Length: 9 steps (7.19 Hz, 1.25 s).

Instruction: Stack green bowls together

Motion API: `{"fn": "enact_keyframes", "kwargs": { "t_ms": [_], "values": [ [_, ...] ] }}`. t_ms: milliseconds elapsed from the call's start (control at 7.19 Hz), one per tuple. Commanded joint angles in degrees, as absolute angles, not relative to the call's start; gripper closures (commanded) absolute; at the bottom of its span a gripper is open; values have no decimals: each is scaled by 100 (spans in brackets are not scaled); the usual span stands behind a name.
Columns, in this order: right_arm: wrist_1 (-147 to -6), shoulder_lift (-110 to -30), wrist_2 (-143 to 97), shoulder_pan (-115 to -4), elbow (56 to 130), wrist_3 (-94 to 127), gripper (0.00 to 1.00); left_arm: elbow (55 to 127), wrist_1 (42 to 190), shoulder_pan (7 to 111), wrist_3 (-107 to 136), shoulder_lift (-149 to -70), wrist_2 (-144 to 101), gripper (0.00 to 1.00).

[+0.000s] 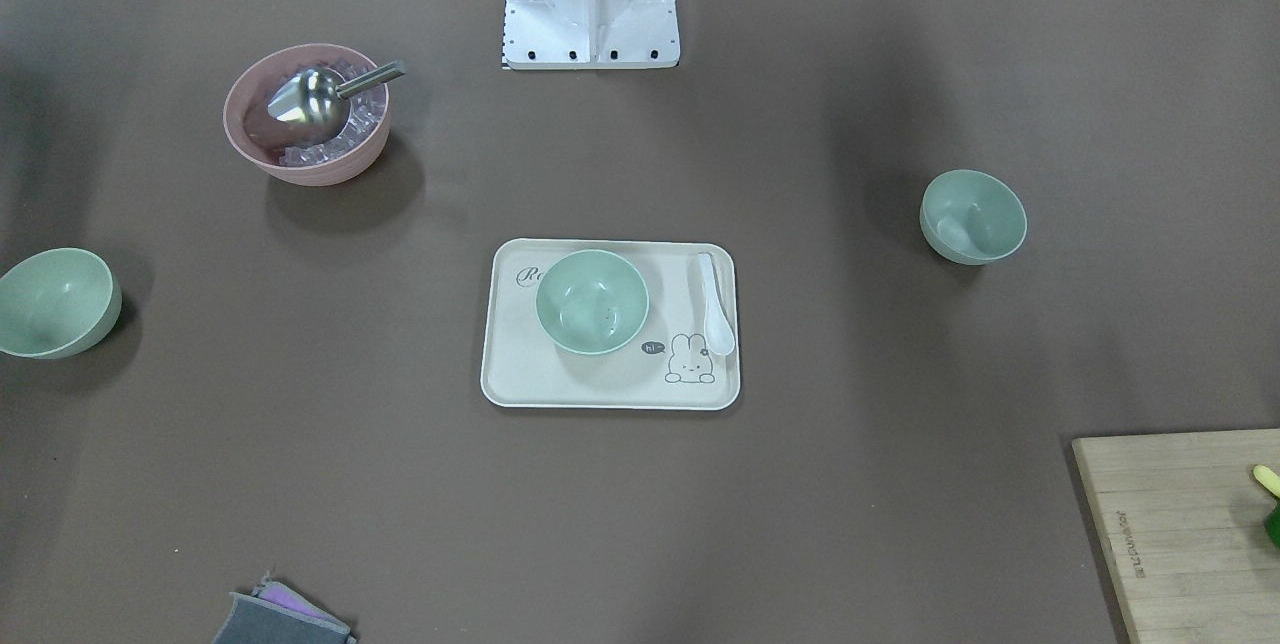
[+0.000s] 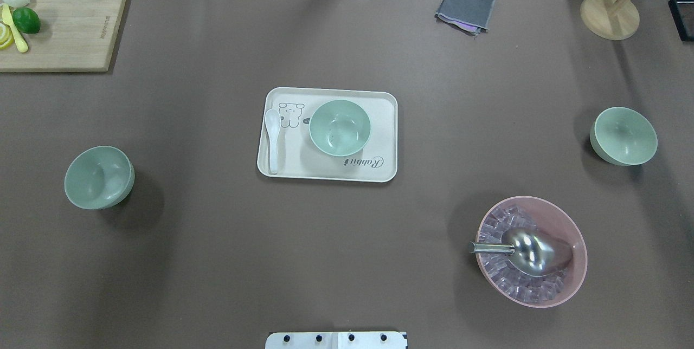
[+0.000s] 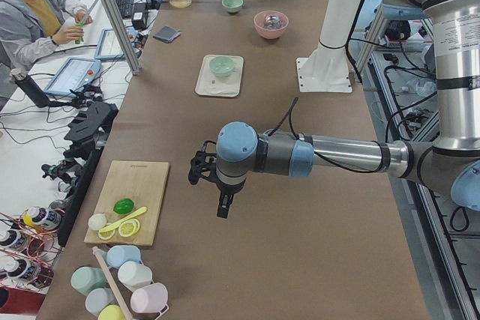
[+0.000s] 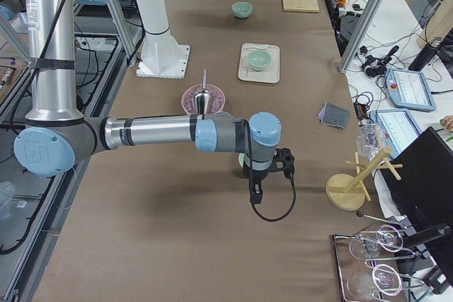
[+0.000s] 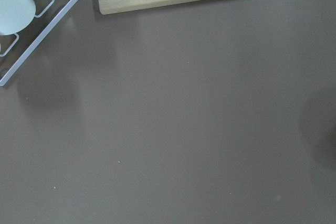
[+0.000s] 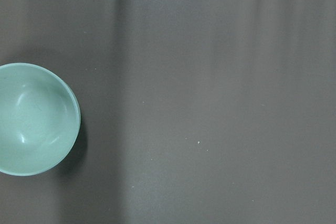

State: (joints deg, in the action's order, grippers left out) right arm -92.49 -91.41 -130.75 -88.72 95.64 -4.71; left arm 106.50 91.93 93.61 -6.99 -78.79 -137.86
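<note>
Middle green bowl: small, round, pale mint-green matte plastic, open side up on the cream rectangular tray at the centre of the brown worktop
Left green bowl: same make and colour, on the bare worktop well out on the robot's left, far from the tray
Right green bowl: third of the kind, on the bare worktop well out on the robot's right; all three stand apart, none nested in another
White ceramic spoon: lies on the tray beside the middle green bowl, not touching it
Large pink ribbed bowl: near the robot's right side, filled with clear cubes, with a metal scoop lying in it
Left tool: hangs pointing down over bare worktop near the wooden cutting board, nothing in it; how far its fingers are parted cannot be told
Right tool: hangs pointing down above the worktop, nothing in it; its opening cannot be told either
Right wrist view: one pale green bowl at its left edge, the rest bare worktop
Far edge: folded grey cloth and a wooden stand
</note>
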Motion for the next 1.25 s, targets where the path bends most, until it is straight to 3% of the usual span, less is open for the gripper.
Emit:
{"fn": "enact_keyframes", "kwargs": {
  "t_ms": [0,1113],
  "values": [
    [-8616,-8975,-13104,-8877,9125,-440,0,10661,9176,9352,-677,-7858,-13921,1],
    [-8596,-9053,-13420,-8868,9070,-439,0,10696,9501,9334,-694,-7682,-13948,1]
  ]
}}
